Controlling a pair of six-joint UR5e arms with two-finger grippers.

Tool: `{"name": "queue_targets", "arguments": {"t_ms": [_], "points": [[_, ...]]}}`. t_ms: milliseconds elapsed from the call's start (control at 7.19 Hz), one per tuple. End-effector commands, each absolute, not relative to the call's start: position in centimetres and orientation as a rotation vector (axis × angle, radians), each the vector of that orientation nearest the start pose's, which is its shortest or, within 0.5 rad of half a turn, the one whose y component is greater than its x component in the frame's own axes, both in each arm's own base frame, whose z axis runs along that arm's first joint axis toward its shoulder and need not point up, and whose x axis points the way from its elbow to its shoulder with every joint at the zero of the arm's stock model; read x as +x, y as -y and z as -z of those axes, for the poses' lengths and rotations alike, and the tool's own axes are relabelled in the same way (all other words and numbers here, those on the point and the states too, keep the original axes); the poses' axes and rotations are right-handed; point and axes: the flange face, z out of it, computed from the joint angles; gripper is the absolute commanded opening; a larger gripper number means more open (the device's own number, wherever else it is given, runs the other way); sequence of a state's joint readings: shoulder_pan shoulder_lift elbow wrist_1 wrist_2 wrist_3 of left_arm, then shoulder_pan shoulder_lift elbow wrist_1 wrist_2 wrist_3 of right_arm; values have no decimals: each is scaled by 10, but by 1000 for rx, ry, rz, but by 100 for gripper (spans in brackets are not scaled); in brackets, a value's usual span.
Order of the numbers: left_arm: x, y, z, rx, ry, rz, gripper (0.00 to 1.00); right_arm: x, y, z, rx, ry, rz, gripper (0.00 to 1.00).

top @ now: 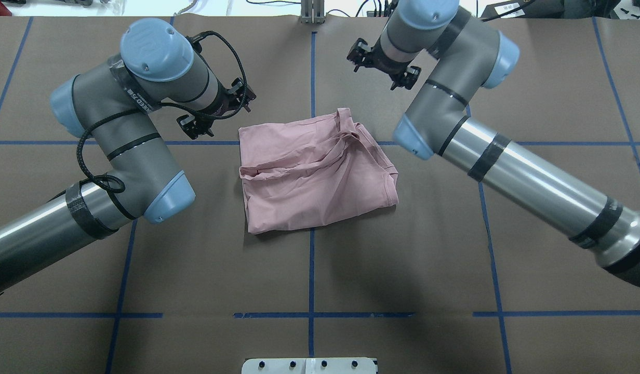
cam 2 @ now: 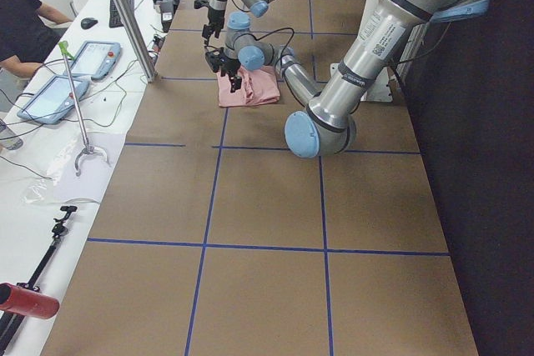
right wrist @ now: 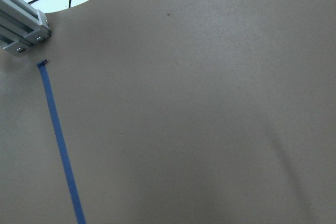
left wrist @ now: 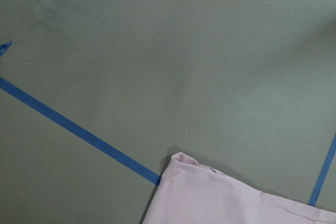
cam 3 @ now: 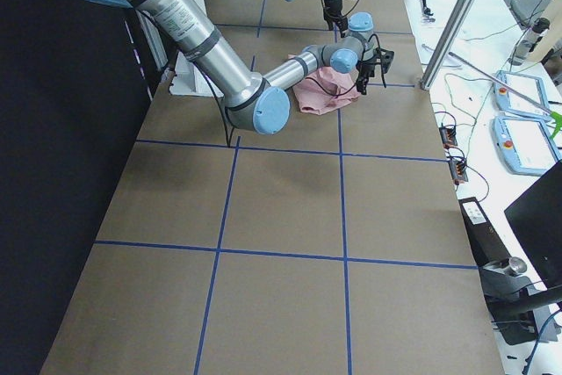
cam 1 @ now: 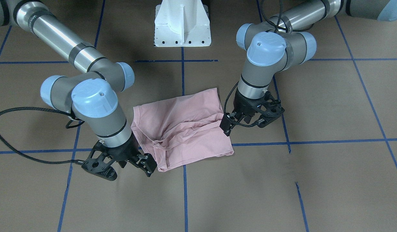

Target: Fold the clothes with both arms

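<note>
Overhead exterior view: the pink T-shirt (top: 315, 171) lies loosely folded and wrinkled near the middle of the table (top: 195, 270), somewhat closer to its far edge. The left gripper (top: 216, 111) hovers just beside the shirt's far left corner, fingers spread, holding nothing. The right gripper (top: 381, 67) hangs nearer the far edge, likewise spread and empty.
</note>
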State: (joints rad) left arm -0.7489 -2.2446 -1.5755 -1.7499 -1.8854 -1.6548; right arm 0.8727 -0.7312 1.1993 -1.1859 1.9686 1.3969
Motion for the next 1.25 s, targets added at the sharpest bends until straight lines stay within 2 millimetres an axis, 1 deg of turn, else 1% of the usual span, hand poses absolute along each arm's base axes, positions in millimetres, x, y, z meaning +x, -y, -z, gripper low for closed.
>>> {"name": "queue_targets", "arguments": {"t_ms": [0, 139, 278, 417, 556, 695, 834, 973, 1112], "points": [[410, 584, -241, 51, -904, 613, 100, -340, 721, -273, 69, 902, -372, 100], [364, 610, -247, 82, -904, 568, 100, -280, 734, -303, 69, 890, -312, 100], [313, 632, -267, 119, -889, 511, 100, -223, 734, -348, 93, 857, -234, 100], [262, 650, -294, 177, -850, 452, 100, -168, 727, -391, 111, 813, -160, 100], [200, 663, -323, 239, -809, 362, 100, -117, 711, -432, 125, 773, -70, 100], [137, 658, -370, 275, -765, 249, 100, -63, 682, -474, 117, 751, -5, 100], [86, 639, -418, 308, -715, 124, 100, -35, 636, -519, 88, 748, 62, 100], [50, 621, -462, 312, -669, 35, 100, -2, 588, -560, 86, 748, 103, 100], [25, 604, -495, 306, -656, -40, 100, 18, 552, -581, 75, 783, 113, 100]]}}
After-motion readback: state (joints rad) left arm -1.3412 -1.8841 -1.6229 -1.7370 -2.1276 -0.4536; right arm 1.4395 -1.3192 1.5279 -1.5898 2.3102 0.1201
